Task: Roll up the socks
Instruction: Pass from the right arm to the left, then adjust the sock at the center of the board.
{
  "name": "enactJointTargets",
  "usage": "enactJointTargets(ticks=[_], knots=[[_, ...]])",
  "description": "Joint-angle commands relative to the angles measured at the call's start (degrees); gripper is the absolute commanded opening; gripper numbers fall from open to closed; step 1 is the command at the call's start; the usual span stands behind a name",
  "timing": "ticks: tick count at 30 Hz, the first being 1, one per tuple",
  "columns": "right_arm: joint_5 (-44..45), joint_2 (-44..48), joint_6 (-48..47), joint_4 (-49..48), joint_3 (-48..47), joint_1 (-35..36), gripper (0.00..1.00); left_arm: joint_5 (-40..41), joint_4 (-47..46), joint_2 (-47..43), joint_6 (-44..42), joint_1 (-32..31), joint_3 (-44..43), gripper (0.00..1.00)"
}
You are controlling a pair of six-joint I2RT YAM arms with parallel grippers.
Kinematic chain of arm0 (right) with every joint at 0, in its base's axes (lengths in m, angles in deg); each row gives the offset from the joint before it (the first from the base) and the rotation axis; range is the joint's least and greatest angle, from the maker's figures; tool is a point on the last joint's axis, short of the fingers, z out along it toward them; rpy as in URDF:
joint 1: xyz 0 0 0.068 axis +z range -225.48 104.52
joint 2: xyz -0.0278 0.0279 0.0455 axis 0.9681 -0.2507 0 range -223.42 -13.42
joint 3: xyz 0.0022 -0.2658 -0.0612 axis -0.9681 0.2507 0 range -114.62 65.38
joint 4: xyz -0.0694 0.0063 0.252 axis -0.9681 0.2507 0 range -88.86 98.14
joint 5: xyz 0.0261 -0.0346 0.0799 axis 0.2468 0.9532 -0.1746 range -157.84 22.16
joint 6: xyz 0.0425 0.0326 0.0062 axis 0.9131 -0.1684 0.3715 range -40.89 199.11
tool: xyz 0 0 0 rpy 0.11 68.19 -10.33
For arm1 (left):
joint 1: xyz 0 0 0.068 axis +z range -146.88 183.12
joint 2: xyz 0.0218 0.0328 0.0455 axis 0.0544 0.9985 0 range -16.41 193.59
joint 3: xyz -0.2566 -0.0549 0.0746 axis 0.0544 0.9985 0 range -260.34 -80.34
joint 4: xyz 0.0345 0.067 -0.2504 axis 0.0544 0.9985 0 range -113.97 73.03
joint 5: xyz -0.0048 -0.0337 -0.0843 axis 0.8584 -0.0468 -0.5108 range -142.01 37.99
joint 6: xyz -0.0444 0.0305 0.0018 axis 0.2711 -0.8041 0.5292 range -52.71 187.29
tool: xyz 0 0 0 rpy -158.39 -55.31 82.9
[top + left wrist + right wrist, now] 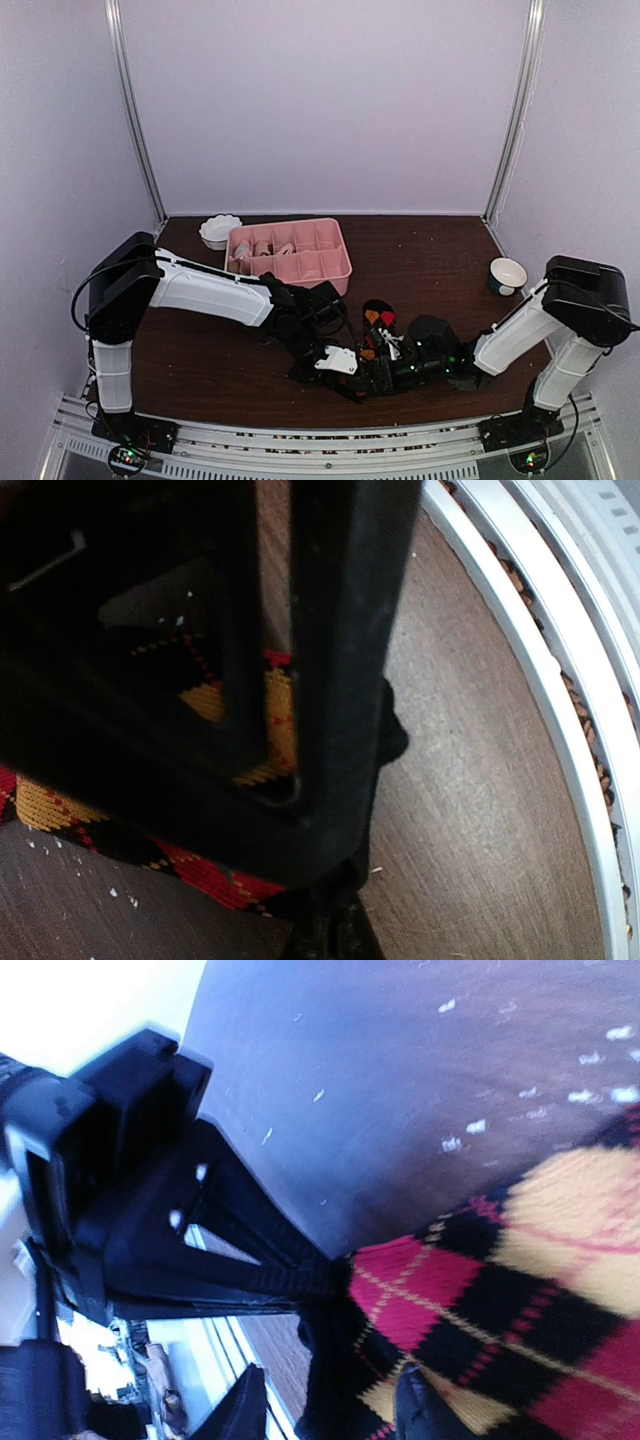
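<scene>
Right wrist view: knitted argyle sock, black with red and yellow diamonds, lies flat on the dark wood-grain table, which is flecked with lint. Left gripper, matte black with tapered fingers pressed together, pinches the sock's dark edge. Right gripper has its fingers spread beside the same edge. Top external: sock at near centre, in front of the pink plastic compartment tray.

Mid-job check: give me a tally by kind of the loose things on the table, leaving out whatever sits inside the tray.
Pink plastic compartment tray: 1
White scalloped bowl: 1
Small round bowl, white inside, dark outside: 1
Black argyle fabric sock bundle: 1
Total: 4
</scene>
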Motion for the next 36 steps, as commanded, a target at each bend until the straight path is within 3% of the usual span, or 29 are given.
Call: enactJointTargets(ticks=[1, 5, 9, 18, 26, 36], knots=[[-0.2, 8.0, -6.3, 12.8, 0.5, -3.3, 0.49, 3.0, 2.1, -0.6, 1.0, 0.3, -0.5, 0.00], [2.2, 17.6, -13.2, 28.9, -0.7, -9.0, 0.47, 3.5, 3.5, -3.3, 1.5, 1.1, 1.4, 0.00], [7.3, 21.9, -19.5, 41.7, -6.6, -14.7, 0.29, 3.8, 4.7, -5.1, 2.3, 1.4, 2.9, 0.00], [10.9, 4.8, -24.7, 52.6, -23.6, -16.2, 0.00, 4.0, 6.9, -6.8, 3.3, 1.7, 4.7, 0.00], [17.6, -2.6, -25.5, 55.4, -25.1, -15.8, 0.00, 2.7, 9.1, -8.3, 2.6, 2.9, 5.9, 0.00], [18.4, -11.5, -27.4, 60.9, -38.6, -14.1, 0.00, -0.9, 12.3, -8.2, 2.9, 2.9, 4.1, 0.00]])
